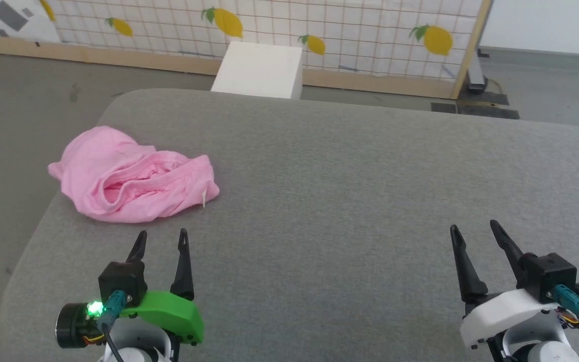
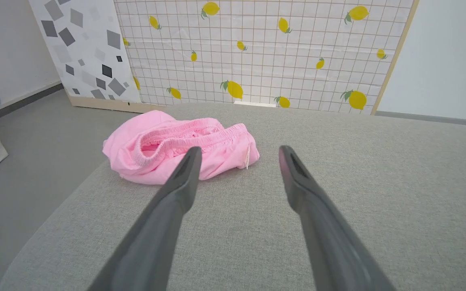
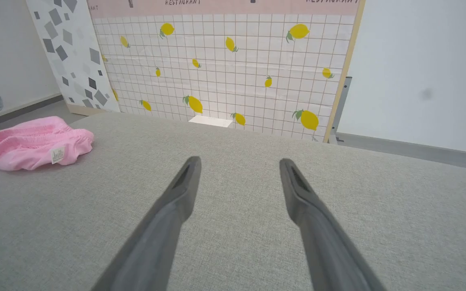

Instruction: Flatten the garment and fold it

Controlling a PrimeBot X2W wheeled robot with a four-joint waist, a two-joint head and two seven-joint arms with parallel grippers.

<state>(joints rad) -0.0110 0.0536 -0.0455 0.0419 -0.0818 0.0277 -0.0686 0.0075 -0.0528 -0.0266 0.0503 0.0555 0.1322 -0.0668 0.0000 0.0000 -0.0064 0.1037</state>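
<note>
I am looking down on a wide grey padded surface (image 1: 350, 171) covered in woven cloth. Beyond the surface's far edge stands a white, grid-patterned screen (image 1: 279, 25) printed with yellow lemons. A white box (image 1: 259, 70) sits between that screen and the surface's far edge.

The garment (image 1: 133, 176), light pink and thin, lies in a crumpled heap on the surface near its far left corner, and one lobe reaches the surface's left edge. Its gathered elastic waistband (image 2: 188, 133) curls across the top of the heap.

My left gripper (image 1: 163, 233) is over the near left part of the surface, just short of the heap and not touching it. Its two dark fingers are spread, with nothing between them. My right gripper (image 1: 474, 225) is over the near right part of the surface, well apart from the garment, its fingers likewise spread and empty.

A small white tag (image 1: 204, 198) sticks out of a seam on the side of the heap that faces the surface's middle.
</note>
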